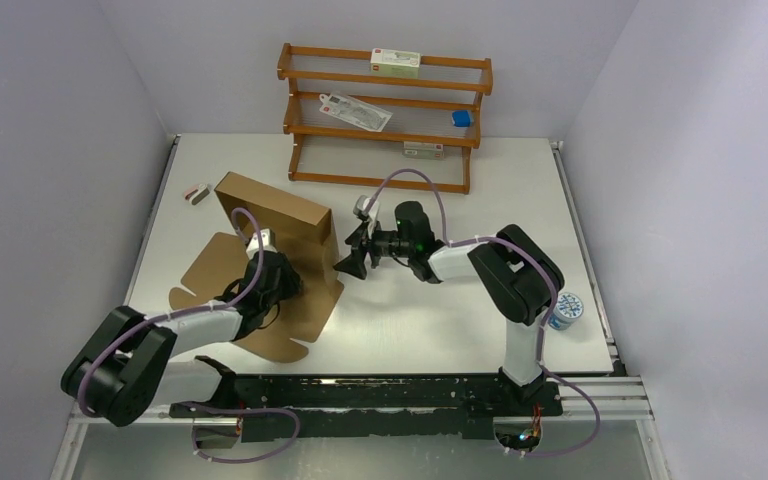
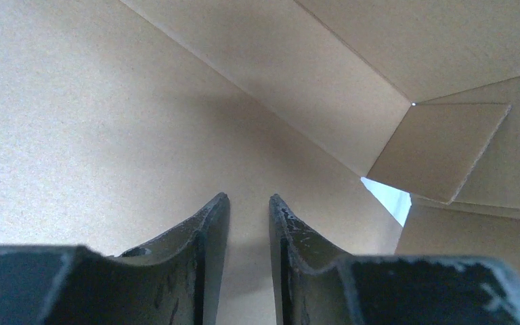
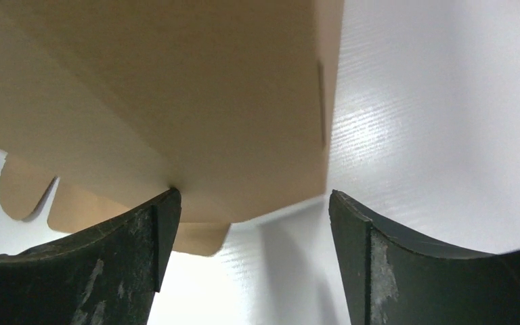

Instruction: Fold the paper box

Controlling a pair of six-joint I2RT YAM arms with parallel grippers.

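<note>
The white table (image 1: 520, 200) fills the middle of your top view, with both arms bolted at its near edge.

The paper box (image 1: 290, 225) is the biggest loose thing on it. You find it left of centre, half raised: one long brown wall stands upright and slants from the far left toward the middle, while rounded flaps lie flat on the table on its left and near sides. Your left wrist view looks into the inside of it, where plain panels meet at a fold and a small flap (image 2: 440, 149) is turned inward.

The wooden rack (image 1: 340, 52) stands at the far edge against the back wall, close behind the box.

Your left arm (image 1: 175, 330) reaches from the near left corner up against the box's standing wall. The left hand (image 2: 249, 200) is released: its fingers are only narrowly parted, nothing sits between them, and they point at bare cardboard.

Your right arm (image 1: 505, 270) bends in from the right. The right hand (image 1: 353, 252) is released and spread wide, just beside the wall's right end. In the right wrist view one fingertip (image 3: 166, 203) meets the lower edge of the box, and the other stands clear over the table.

A blue and white tub (image 1: 565, 310) sits by the right arm. White cartons (image 1: 395, 62), a flat packet (image 1: 355, 110) and a small blue thing (image 1: 462, 118) rest on the rack. A tiny item (image 1: 197, 193) lies at the table's far left.
</note>
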